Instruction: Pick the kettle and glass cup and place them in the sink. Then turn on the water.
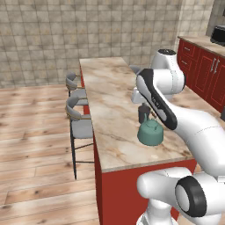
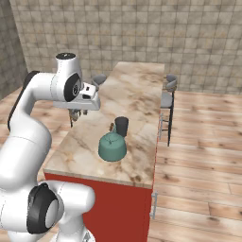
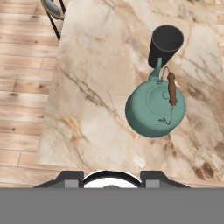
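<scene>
Two task items: both standing on the table, near its close end.
Table: long marble-topped island (image 1: 110, 96) with a red base; near corner closest to the robot.
Kettle: squat rounded teal-green kettle with a dark arched handle (image 1: 150, 133) (image 2: 112, 147) (image 3: 155, 108); upright on the marble, closest of the two items; spout points toward the tumbler.
Glass cup: small dark grey cylindrical tumbler (image 1: 143, 113) (image 2: 121, 126) (image 3: 165, 45); upright, just beyond the kettle, right beside its spout; contact cannot be told.
Gripper: two-finger gripper (image 2: 76, 114) on the white arm, hanging above the table's left edge, off to the side of the kettle and apart from it; nothing between the fingers; how far the fingers are parted cannot be told.
Stools: grey seats with dark metal legs (image 1: 78, 116) (image 2: 166, 97) along the far long side of the table.
Floor: light wood planks (image 1: 35, 140).
Far: tiled beige wall (image 1: 66, 30); red cabinets (image 1: 206, 74) to the right.
</scene>
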Controlling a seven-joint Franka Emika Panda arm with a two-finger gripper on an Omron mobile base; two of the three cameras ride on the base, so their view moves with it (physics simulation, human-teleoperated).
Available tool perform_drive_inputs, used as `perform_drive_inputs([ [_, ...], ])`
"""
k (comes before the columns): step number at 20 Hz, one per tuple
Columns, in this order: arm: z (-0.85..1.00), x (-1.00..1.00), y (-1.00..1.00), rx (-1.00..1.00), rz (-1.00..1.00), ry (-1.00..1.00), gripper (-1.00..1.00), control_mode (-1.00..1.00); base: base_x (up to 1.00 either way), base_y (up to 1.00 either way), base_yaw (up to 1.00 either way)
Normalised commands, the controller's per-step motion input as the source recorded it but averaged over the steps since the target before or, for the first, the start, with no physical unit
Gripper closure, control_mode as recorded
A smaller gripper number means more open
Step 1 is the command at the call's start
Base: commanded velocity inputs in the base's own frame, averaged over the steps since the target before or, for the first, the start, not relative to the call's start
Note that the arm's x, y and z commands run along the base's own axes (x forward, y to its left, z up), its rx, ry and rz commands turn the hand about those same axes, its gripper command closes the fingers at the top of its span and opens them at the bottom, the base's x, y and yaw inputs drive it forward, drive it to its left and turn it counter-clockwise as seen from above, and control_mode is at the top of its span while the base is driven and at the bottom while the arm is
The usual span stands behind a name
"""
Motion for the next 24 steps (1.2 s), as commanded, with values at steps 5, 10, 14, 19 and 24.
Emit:
perform_drive_inputs([
  [5,0.0,0.0,0.0,0.0,0.0,0.01,-1.0,-1.0,0.0,0.0,0.0],
  [10,-0.11,0.0,0.0,0.0,0.0,0.0,-1.0,-1.0,0.0,0.0,0.0],
  [14,-0.22,0.0,0.0,0.0,0.0,0.0,-1.0,-1.0,0.0,0.0,0.0],
  [19,-0.23,0.0,-0.14,0.01,0.0,0.01,-1.0,-1.0,0.0,0.0,0.0],
  [24,-0.09,0.0,-0.2,0.03,0.0,0.0,-1.0,-1.0,0.0,0.0,0.0],
])
